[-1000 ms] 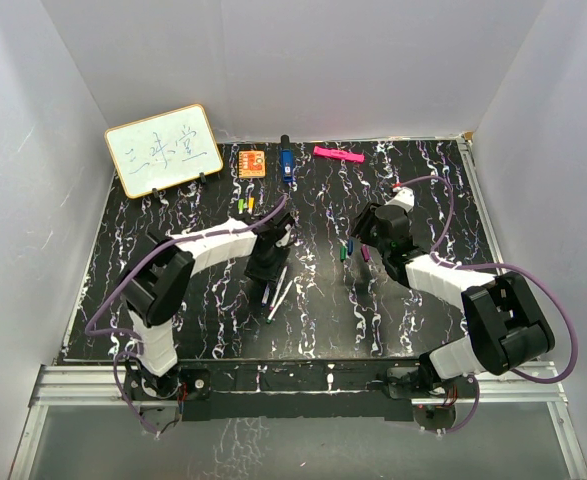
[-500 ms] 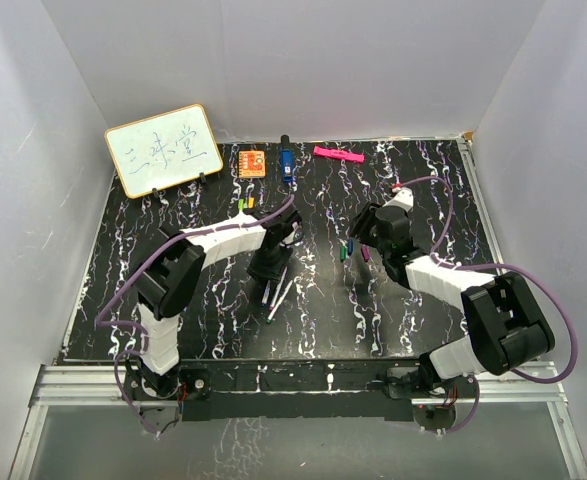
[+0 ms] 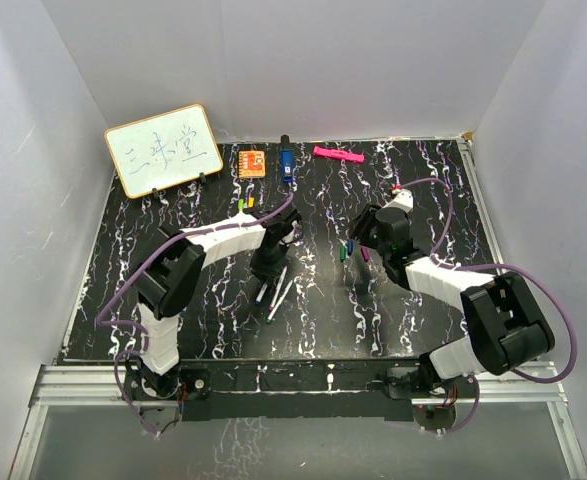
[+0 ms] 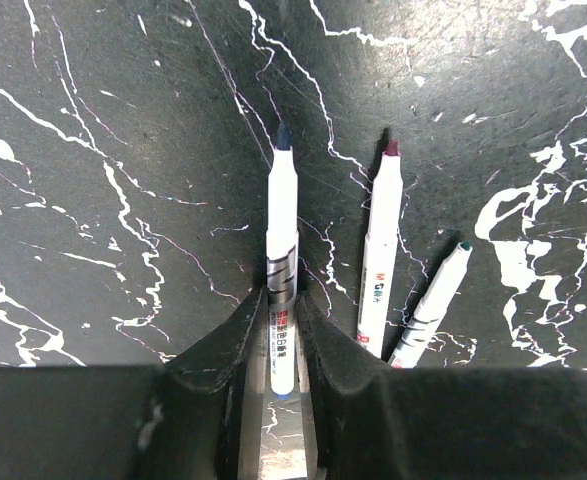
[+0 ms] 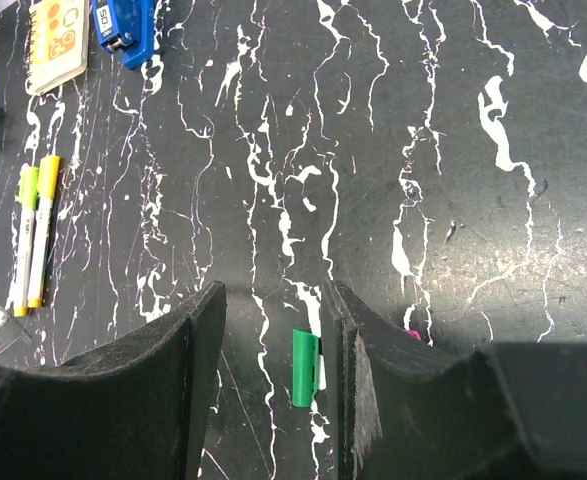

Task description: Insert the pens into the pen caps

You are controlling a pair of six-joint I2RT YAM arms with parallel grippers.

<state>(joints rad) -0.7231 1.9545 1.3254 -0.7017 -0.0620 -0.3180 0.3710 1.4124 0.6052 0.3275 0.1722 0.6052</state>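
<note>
In the left wrist view my left gripper (image 4: 282, 300) is shut on a white pen with a dark blue tip (image 4: 282, 215), whose tip points away from me. Two more white pens lie right of it on the table, one with a maroon tip (image 4: 379, 260) and one with a green tip (image 4: 433, 300). From above, the left gripper (image 3: 269, 262) sits over these pens (image 3: 276, 292). My right gripper (image 5: 273, 300) is open, well above a green cap (image 5: 304, 368) lying by its right finger. A magenta cap (image 5: 412, 335) peeks out beyond that finger. From above, the right gripper (image 3: 359, 246) stands over the caps (image 3: 345, 253).
A whiteboard (image 3: 163, 150) stands at the back left. An orange notebook (image 3: 252, 162), a blue stapler (image 3: 286, 163) and a pink bar (image 3: 337, 154) lie along the back. Two pens with yellow and green caps (image 5: 33, 235) lie left of the right gripper.
My left arm's elbow has swung in and its gripper has shifted slightly away along the pens. The right arm has barely moved.
</note>
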